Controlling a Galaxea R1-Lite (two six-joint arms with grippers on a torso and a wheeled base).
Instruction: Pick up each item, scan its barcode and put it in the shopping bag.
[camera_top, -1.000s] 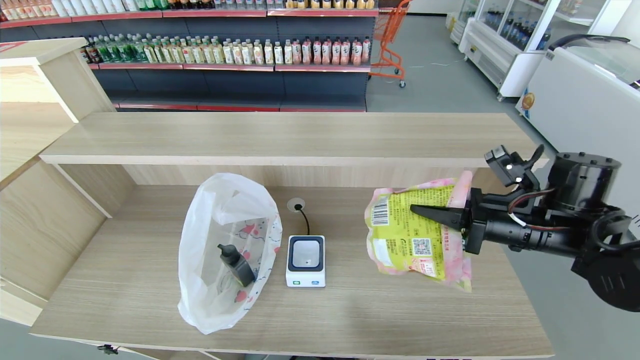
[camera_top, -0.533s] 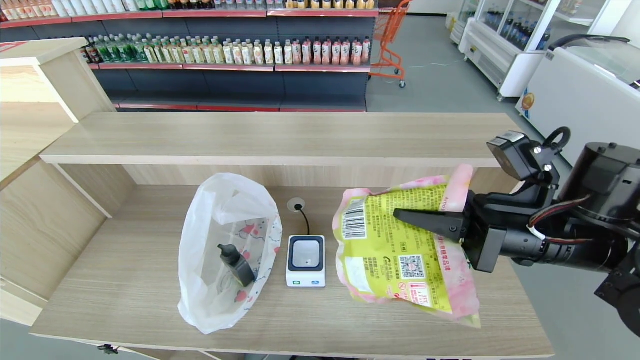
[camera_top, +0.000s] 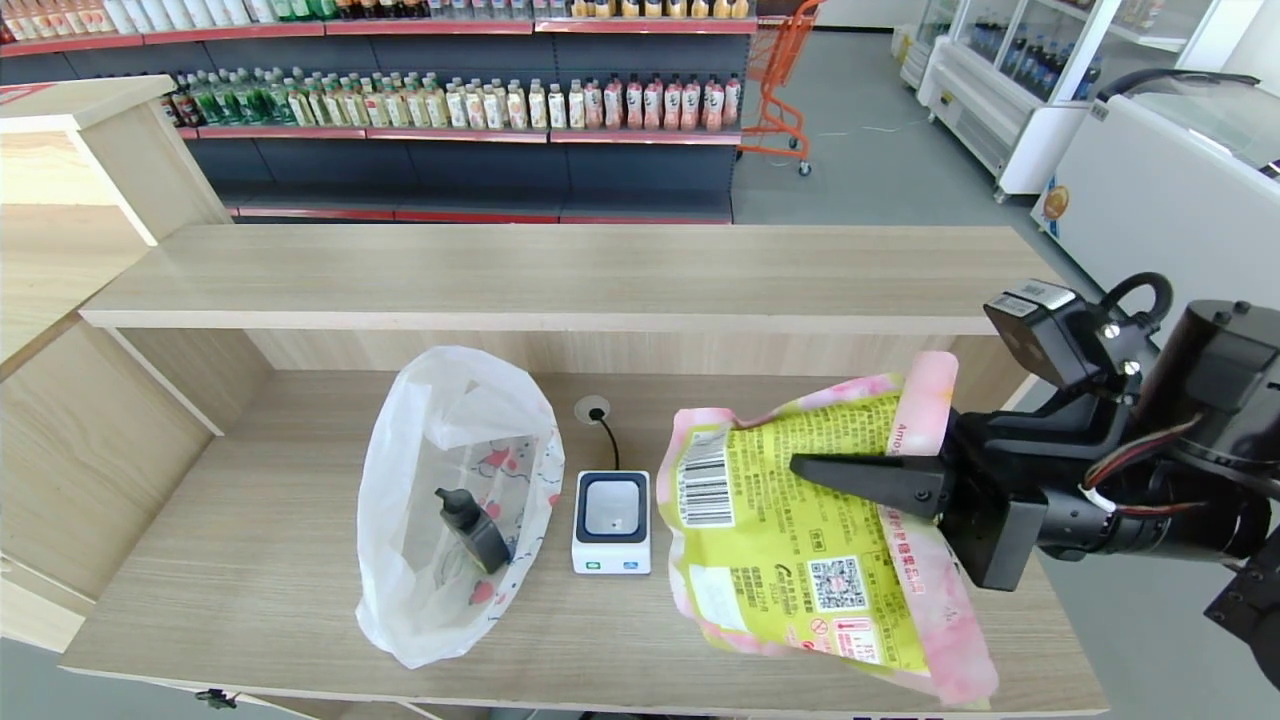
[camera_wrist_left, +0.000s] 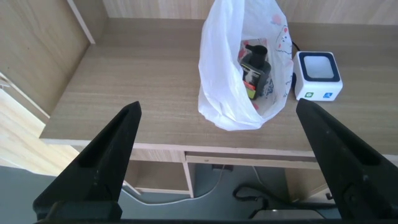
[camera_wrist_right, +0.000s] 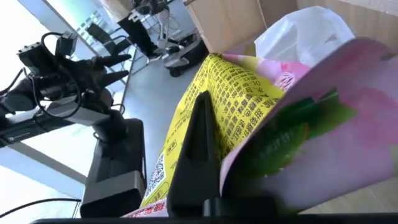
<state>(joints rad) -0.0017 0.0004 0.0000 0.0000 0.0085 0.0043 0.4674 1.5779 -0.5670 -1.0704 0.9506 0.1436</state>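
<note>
Wooden desk (camera_top: 250, 560): dark bottle (camera_top: 475, 530) already in the shopping bag (camera_top: 440, 410); right jaws grip a snack pouch (camera_top: 780, 540) beside the scanner (camera_top: 611, 520), seemingly unscanned; left jaws wide.

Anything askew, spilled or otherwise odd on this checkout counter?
Nothing spilled or damaged. One oddity: the right gripper holds the snack pouch beside the scanner with its barcode facing up, away from the scanner's upward-facing window.

A light wooden counter (camera_top: 250, 560) carries a white shopping bag (camera_top: 440, 400); just beside it sits the scanner (camera_top: 611, 520).
</note>
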